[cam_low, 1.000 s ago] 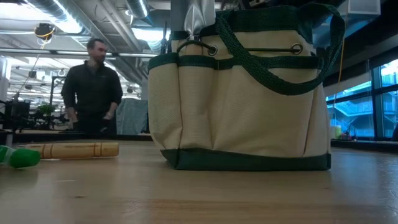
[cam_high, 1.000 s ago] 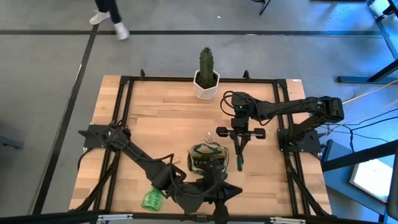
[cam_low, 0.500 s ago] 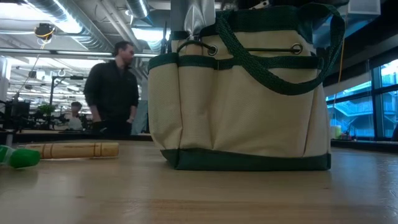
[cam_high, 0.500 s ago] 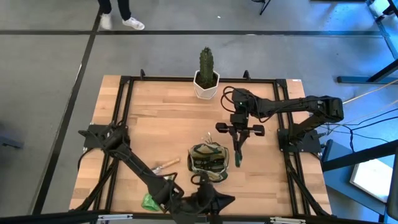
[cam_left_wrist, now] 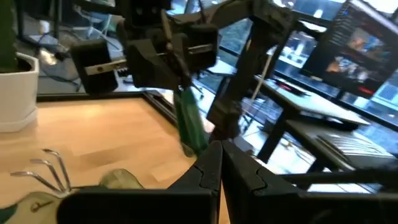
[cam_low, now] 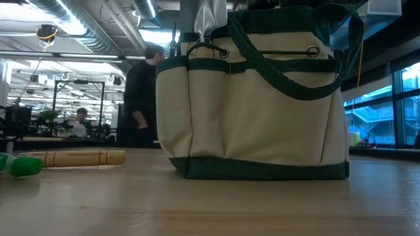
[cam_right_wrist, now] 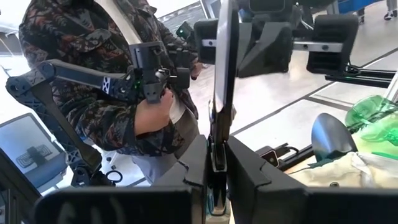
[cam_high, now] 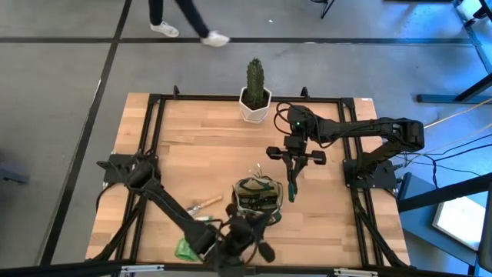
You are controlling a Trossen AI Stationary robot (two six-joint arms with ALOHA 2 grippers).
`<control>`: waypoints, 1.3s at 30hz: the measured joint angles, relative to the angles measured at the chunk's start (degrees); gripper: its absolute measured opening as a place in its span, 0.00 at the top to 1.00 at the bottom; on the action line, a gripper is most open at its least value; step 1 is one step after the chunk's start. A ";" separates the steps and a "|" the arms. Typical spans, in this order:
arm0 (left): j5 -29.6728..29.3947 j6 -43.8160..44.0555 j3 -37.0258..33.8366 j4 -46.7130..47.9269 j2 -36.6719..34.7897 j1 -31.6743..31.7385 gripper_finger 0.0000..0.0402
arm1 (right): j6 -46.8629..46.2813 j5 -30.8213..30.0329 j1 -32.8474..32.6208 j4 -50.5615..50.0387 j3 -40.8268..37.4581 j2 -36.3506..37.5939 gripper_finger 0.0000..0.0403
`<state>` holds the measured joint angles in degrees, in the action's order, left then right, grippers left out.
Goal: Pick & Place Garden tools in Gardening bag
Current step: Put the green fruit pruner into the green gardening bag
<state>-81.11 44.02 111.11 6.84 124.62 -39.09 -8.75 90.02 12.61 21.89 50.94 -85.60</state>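
The olive and tan gardening bag [cam_high: 257, 198] [cam_low: 256, 98] stands on the table's near middle. Fork tines [cam_high: 257, 171] [cam_left_wrist: 46, 171] stick out of it at its far side. My right gripper [cam_high: 290, 171] is shut on a green-handled tool [cam_high: 291, 192] [cam_left_wrist: 189, 124], just right of the bag. My left gripper [cam_high: 257, 228] [cam_left_wrist: 221, 155] is shut and empty at the bag's near side. A green spray bottle [cam_high: 187, 248] [cam_low: 20, 165] and a wooden-handled tool [cam_high: 206, 204] [cam_low: 79, 157] lie flat on the table left of the bag. My right gripper pinches a thin dark part of the tool [cam_right_wrist: 219, 124] between its two fingers. The fingers lie level, pointing toward the table's near edge, along the tool. The tool is lifted clear of the table, and its green end [cam_left_wrist: 194, 140] reaches out past the fingertips, slanting down.
A cactus in a white pot [cam_high: 255, 88] [cam_left_wrist: 12, 68] stands at the far edge's middle. A black frame [cam_high: 154, 138] runs around the tabletop. Bare wood lies left and far of the bag. A person [cam_low: 141, 98] walks beyond the far edge.
My left gripper has come down and swung round at the table's near edge beside the bag, staying shut. My right gripper has barely moved, with the tool still in its hold. The person behind the table has walked on.
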 joint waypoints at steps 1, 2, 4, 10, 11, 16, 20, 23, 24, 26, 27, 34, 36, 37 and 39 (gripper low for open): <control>0.80 1.33 0.00 1.54 -0.17 0.71 1.00 | 0.00 0.00 0.10 -0.02 0.00 0.00 0.92; 2.41 2.62 0.00 3.39 -0.39 1.46 1.00 | 0.00 0.00 0.16 -0.02 0.00 0.00 0.92; 6.03 6.13 0.00 6.82 -0.48 3.21 1.00 | -0.02 0.00 0.37 -0.06 0.00 0.00 0.92; 10.68 13.15 0.00 16.25 -1.42 6.16 1.00 | -1.34 0.00 1.35 -0.38 0.00 0.00 0.92; 10.80 15.07 0.00 19.16 -1.81 6.08 1.00 | -1.34 -0.07 1.51 -0.62 0.00 0.16 0.92; 13.75 20.76 0.00 27.72 -3.73 5.73 1.00 | -1.53 -0.06 1.76 -0.79 0.04 0.46 0.92; 18.18 17.03 0.00 27.55 -5.46 7.06 0.99 | -1.66 -0.02 1.76 -0.72 0.04 0.55 0.92; 22.20 14.80 0.01 27.61 -6.35 9.64 0.98 | -2.41 -0.02 1.74 -0.65 0.04 0.55 0.92; 23.64 14.07 0.00 27.65 -6.63 10.47 0.98 | -2.43 -0.11 1.74 -0.67 0.04 0.55 0.92; 26.67 12.81 0.03 27.26 -7.00 12.46 0.96 | -2.43 -0.69 1.74 -0.66 0.04 0.55 0.92; 27.93 12.37 0.04 27.27 -7.38 13.27 0.95 | -2.43 -1.02 1.74 -0.66 0.04 0.55 0.92; 29.26 10.24 0.04 27.13 -10.88 16.00 0.81 | -2.99 -1.71 1.96 -1.45 0.04 0.55 0.92; 27.71 8.99 0.04 27.02 -11.88 15.96 0.76 | -3.26 -3.20 2.05 -1.86 0.04 0.55 0.92; 26.59 7.92 0.04 26.19 -12.22 15.96 0.74 | -3.26 -4.04 2.11 -1.99 0.04 0.55 0.92; 24.84 5.81 0.04 24.76 -12.87 16.26 0.71 | -3.26 -6.16 2.13 -2.20 0.04 0.55 0.92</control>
<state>-56.26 49.83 111.15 31.60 111.75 -22.83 -12.01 83.86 14.74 19.69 50.98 -85.06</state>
